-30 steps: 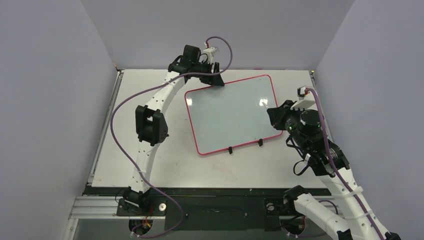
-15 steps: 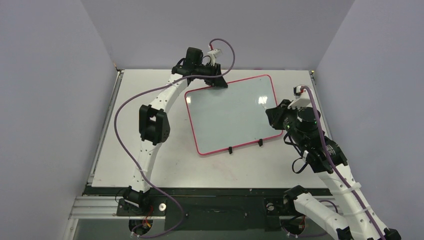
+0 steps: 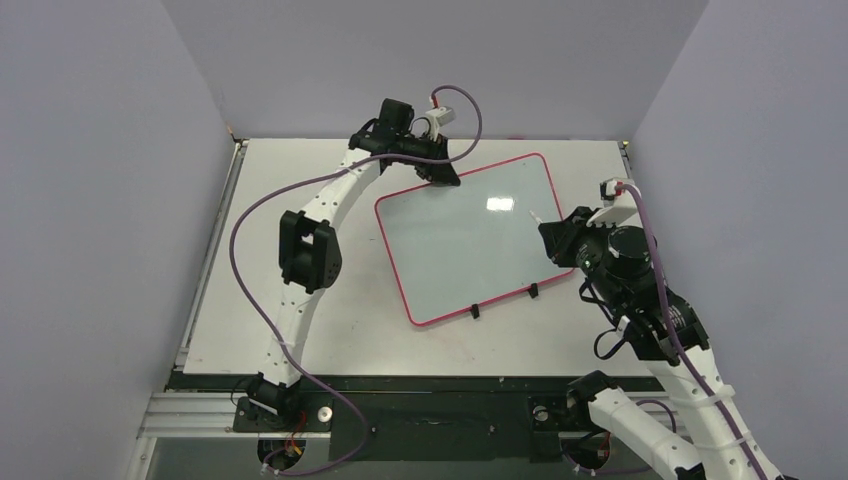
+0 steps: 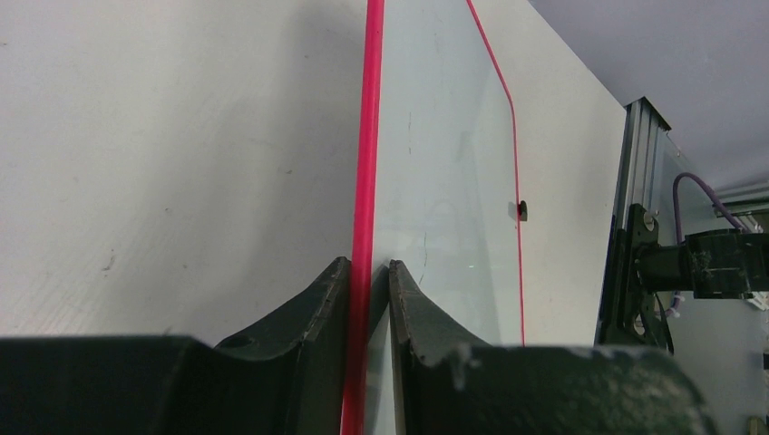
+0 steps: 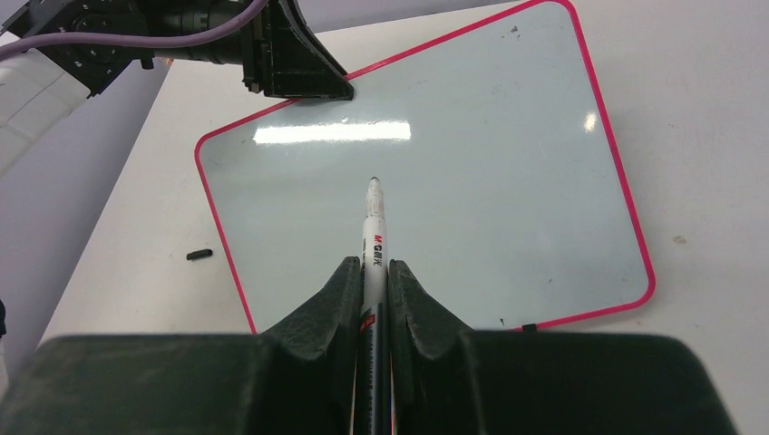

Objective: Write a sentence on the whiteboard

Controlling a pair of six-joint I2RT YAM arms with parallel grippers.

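The flat white whiteboard [image 3: 465,245] with a thin red rim lies skewed mid-frame on the white table [image 3: 260,300]. The left gripper [image 4: 367,265] clamps its upper-left red edge. The right gripper [image 5: 374,265] pinches a white marker [image 5: 373,222] printed "M&G", its black tip over the board.

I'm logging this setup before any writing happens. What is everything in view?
whiteboard: 1, white with red rim, mid-table, skewed, no writing visible
tabs: 2, black, on the whiteboard's near edge
marker: 1, white with black tip, in the right gripper, pointing over the whiteboard
small piece: 1, black, on the table left of the whiteboard
table: 1, white, under everything
cables: 2, purple, one along each arm
arms: 2, white and black, reaching from the near edge
left gripper: 1, black, shut on the whiteboard's far rim
right gripper: 1, black, shut on the marker
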